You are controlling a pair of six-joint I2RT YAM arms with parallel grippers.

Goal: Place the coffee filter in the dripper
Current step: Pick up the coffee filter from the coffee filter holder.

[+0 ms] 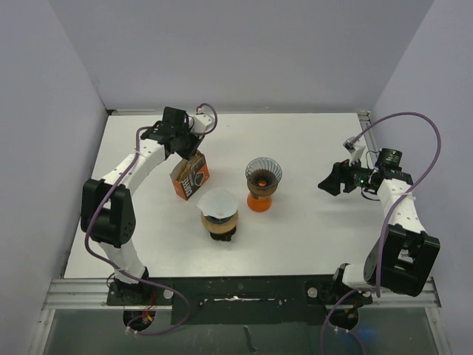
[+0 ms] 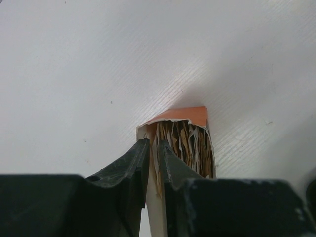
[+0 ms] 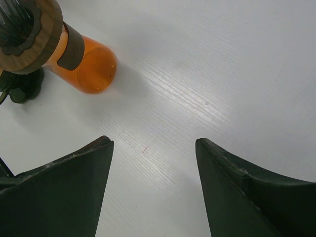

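An orange box of coffee filters [image 1: 191,177] stands left of centre, its top open, with brown and white filters [image 2: 185,145] packed upright inside. My left gripper [image 1: 183,150] is above it and shut [image 2: 153,144]: one finger is outside the box's left wall, the other inside, with the wall and a filter edge between them. A glass dripper [image 1: 264,172] sits empty on an orange stand [image 1: 260,201]. My right gripper [image 1: 330,183] is open and empty [image 3: 154,143], to the right of that dripper [image 3: 29,24] and its stand [image 3: 91,69].
A second dripper with a wooden collar [image 1: 219,224] stands in front of the box and holds a white filter [image 1: 218,203]. Its dark base [image 3: 22,88] shows at the left of the right wrist view. The white table [image 1: 310,244] has walls on three sides.
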